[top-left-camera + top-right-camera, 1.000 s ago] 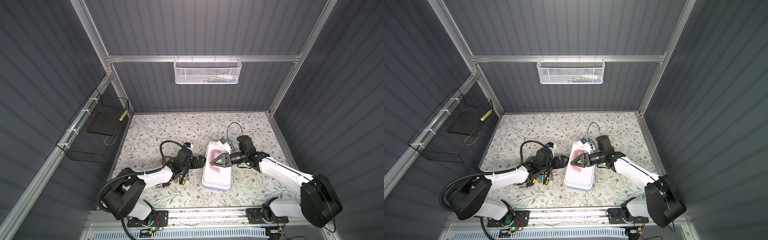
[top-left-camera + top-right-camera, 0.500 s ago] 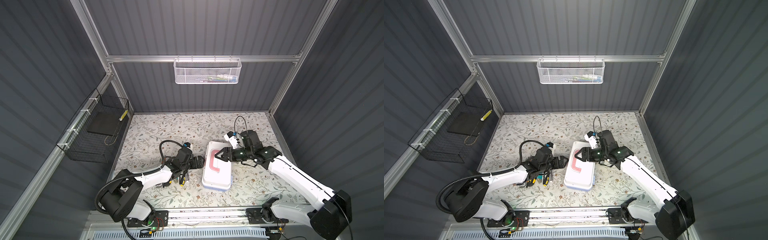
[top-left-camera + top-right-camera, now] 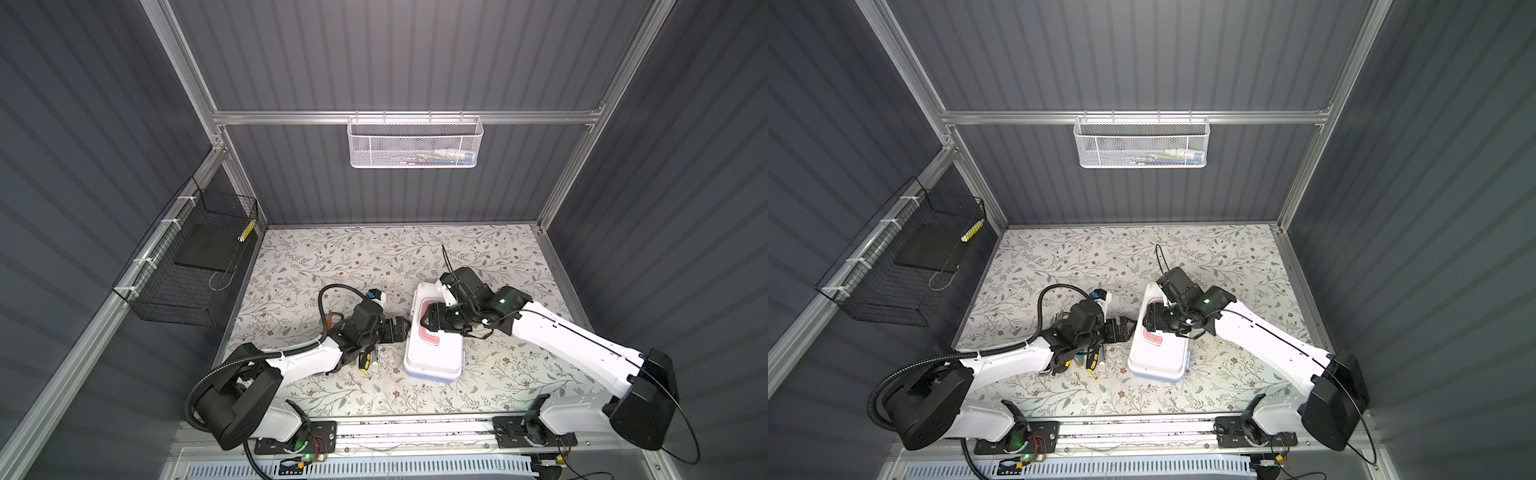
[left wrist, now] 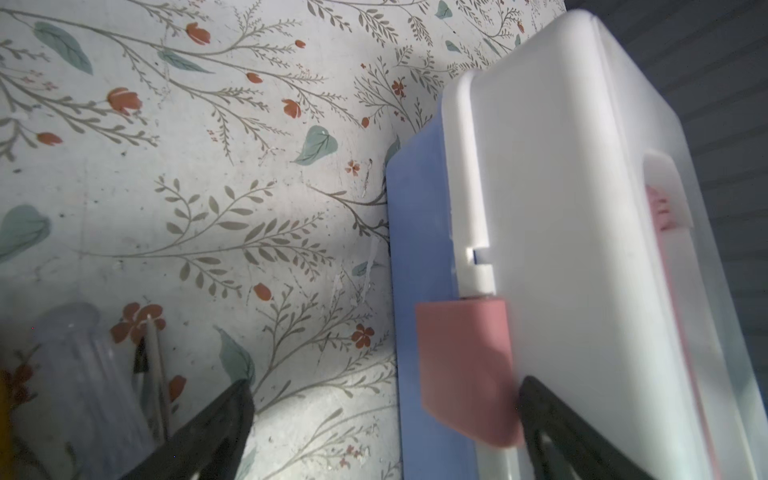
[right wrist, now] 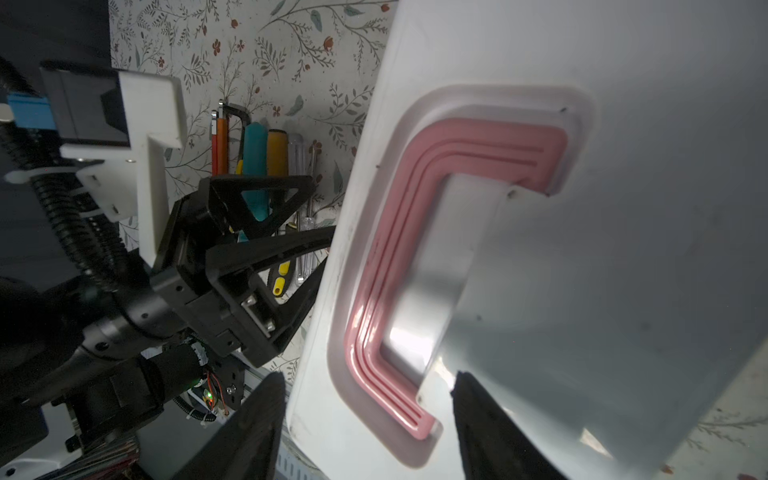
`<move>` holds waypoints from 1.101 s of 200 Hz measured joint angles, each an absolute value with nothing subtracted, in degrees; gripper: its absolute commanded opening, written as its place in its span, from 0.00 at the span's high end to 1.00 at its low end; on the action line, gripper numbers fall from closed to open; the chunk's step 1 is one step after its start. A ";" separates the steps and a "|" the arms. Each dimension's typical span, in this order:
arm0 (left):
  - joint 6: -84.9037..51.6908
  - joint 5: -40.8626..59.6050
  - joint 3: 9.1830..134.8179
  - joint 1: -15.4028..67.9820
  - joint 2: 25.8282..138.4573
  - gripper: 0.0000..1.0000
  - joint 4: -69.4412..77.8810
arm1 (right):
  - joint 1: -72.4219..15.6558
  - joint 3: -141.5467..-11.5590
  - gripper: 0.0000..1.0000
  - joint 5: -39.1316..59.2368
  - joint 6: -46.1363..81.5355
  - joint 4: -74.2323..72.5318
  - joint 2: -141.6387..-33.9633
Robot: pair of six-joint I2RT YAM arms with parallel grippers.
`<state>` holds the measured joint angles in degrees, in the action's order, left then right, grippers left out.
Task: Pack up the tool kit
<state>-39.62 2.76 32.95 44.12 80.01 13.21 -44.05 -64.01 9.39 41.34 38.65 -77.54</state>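
Observation:
The tool kit (image 3: 434, 353) (image 3: 1158, 357) lies closed mid-table in both top views, white lid up, light blue body beneath. My left gripper (image 3: 401, 328) (image 4: 384, 386) stands wide open at the box's left side. The pink latch (image 4: 461, 365) sits between its fingers, close to one of them, and nothing is gripped. My right gripper (image 3: 428, 322) (image 5: 368, 378) hangs open over the lid, straddling one end of the pink C-shaped handle (image 5: 386, 257), with one finger past the lid's edge. Several small hand tools (image 5: 266, 153) (image 3: 1090, 361) lie on the table under the left arm.
A white mesh basket (image 3: 415, 143) hangs on the back wall with some items in it. A black wire basket (image 3: 187, 266) hangs on the left wall. The floral table (image 3: 374, 257) is walled in on three sides.
My right arm has sunk a little and shifted slightly sideways, with its gripper still over the lid. It stays open. The left arm has hardly moved.

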 measured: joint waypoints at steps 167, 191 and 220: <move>-37.45 3.42 28.62 45.01 74.15 0.01 10.90 | -46.68 -69.14 0.29 5.37 43.90 36.27 -87.85; -37.43 3.62 28.62 45.25 74.61 0.01 11.05 | -46.65 -69.08 0.28 5.91 43.92 35.62 -87.88; -37.10 3.68 28.64 45.58 74.63 0.01 11.18 | -45.65 -66.35 0.29 8.67 44.21 31.94 -86.37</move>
